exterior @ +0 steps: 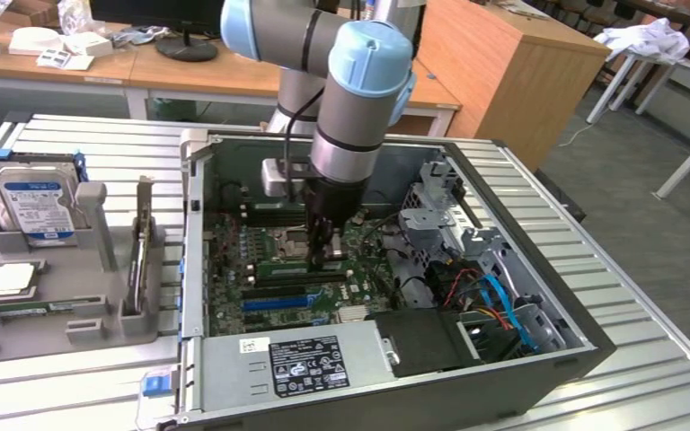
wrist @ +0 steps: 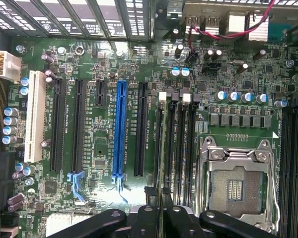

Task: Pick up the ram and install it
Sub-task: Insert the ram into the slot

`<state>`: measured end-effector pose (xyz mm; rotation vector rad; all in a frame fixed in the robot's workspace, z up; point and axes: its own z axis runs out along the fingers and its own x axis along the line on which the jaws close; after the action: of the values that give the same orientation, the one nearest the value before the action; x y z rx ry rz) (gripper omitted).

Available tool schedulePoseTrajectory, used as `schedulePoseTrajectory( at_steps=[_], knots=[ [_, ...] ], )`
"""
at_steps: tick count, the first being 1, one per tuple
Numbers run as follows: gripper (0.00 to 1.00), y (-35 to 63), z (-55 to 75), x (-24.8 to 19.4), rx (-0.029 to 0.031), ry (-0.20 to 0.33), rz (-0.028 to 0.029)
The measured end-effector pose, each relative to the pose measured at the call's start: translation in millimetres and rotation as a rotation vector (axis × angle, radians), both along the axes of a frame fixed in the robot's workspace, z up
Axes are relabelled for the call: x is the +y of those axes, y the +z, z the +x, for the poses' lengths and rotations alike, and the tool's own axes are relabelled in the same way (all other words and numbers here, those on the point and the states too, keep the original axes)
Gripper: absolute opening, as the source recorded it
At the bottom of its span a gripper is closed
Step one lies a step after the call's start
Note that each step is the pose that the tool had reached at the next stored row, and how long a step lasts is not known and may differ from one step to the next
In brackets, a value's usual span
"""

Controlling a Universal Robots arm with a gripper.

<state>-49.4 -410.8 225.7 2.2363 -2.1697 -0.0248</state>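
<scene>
The robot arm reaches down into an open computer case (exterior: 195, 224) that lies on the slatted metal tabletop (exterior: 82, 135). The end effector (exterior: 327, 254) is low over the motherboard (wrist: 104, 64), in the middle of the case.

Its fingers are pressed together on the ram (exterior: 303, 267), pinching it by its top edge. In the exterior view the ram is a thin green stick standing on its edge along the board just under the fingers. In the wrist view the end effector (wrist: 161, 218) holds the ram (wrist: 162, 198) edge-on, so it looks like a thin dark line. It sits right at the row of long black slots (wrist: 181, 144). I cannot tell if it is pushed all the way in.

Next to those slots is the square silver chip socket (wrist: 236, 183). On their other side are a long blue slot (wrist: 120, 129) and a white slot (wrist: 36, 116). Tiny white words are printed beside the slots, but they are too small to read.

In the exterior view a black label with white writing (exterior: 309, 364) is on the grey power box in the case corner. Its words are too small to read.

On the exterior view's left, a hard drive (exterior: 33, 202) stands in a grey holder (exterior: 93, 305). It has a blue and white label, and I cannot read that either.
</scene>
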Motion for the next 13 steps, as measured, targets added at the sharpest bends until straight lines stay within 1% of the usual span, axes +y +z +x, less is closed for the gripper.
schedulePoseTrajectory(
  at_steps=[13],
  knots=[
    [0.13,0.0,-0.2,0.0,0.0001,0.006,-0.0005]
  ],
)
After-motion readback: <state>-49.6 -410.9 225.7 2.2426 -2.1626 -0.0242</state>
